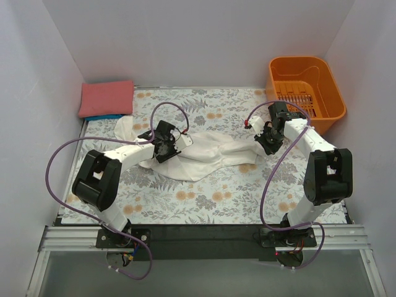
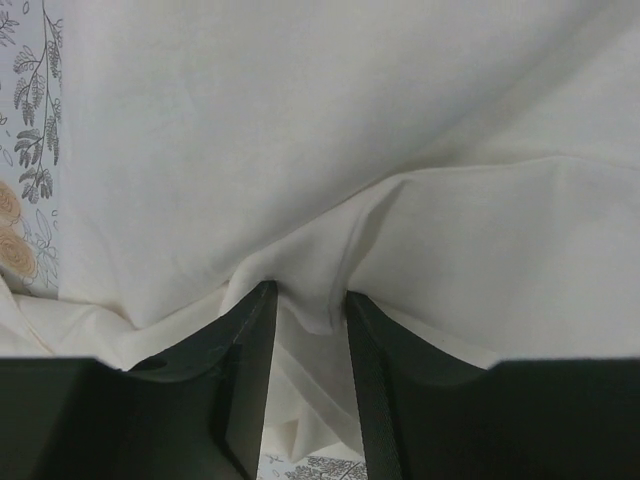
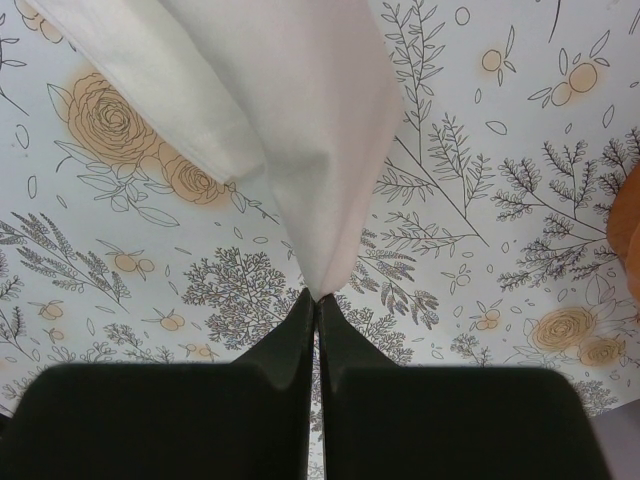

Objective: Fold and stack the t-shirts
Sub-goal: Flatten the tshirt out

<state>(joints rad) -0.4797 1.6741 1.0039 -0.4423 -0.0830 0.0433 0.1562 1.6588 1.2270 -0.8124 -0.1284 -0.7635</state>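
A white t-shirt lies crumpled across the middle of the floral table cover; no print shows. My left gripper is over its left part. In the left wrist view the white t-shirt fills the frame, and the left gripper has its jaws apart around a raised fold of cloth. My right gripper is at the shirt's right end. In the right wrist view the right gripper is shut on a corner of the white t-shirt, lifted off the cover. A folded salmon-red t-shirt lies on a blue one at the back left.
An orange basket stands at the back right corner, close behind the right arm; its edge shows in the right wrist view. White walls enclose the table on three sides. The floral cover lies bare under the right gripper.
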